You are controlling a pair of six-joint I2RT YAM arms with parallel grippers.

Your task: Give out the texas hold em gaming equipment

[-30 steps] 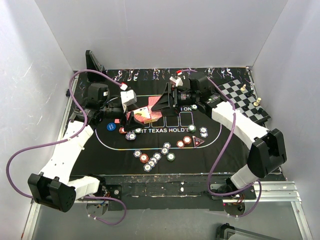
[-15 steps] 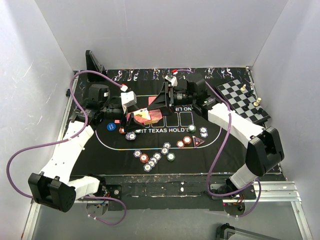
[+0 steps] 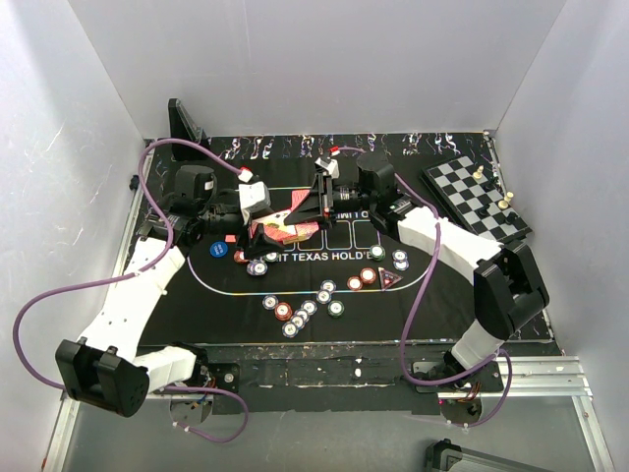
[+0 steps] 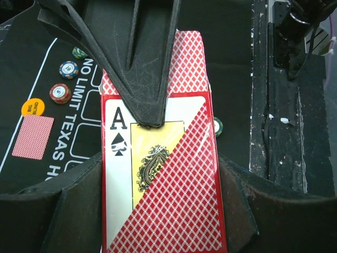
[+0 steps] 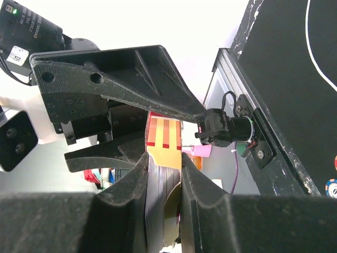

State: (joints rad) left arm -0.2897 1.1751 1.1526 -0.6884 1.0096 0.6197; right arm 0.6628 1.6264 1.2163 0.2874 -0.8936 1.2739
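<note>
A: Where's the pack [image 4: 168,205]?

B: Mid-air over the mat [image 3: 432,285], left of centre, tilted, ace face up to the left wrist cam. Left jaws are clamped on its long edges, near end.

A: And the right jaws?

B: Narrowed onto the far end, one finger flat on the face, the other underneath. They're pinching the pack through its thickness. Flap or the cards inside? Can't tell.

A: How does it handle?

B: Prob. light, thin cardboard, glossy so likely slick. Cards inside would be loose, and I'd guess they fan or spill if the open end dips. Squeeze too hard on the edges and the box may bow. Best hold, imo: flat faces at the end, as the right has it, w/ the left steadying the sides.

A: Arm pose?

B: Left arm [image 3: 138,285] runs up from the near left corner and its wrist turns inward. Right arm [image 3: 442,241] has its elbow at the right and its forearm angles across to meet it. Cards, buttons and chips [image 3: 295,315] lie on the mat.
</note>
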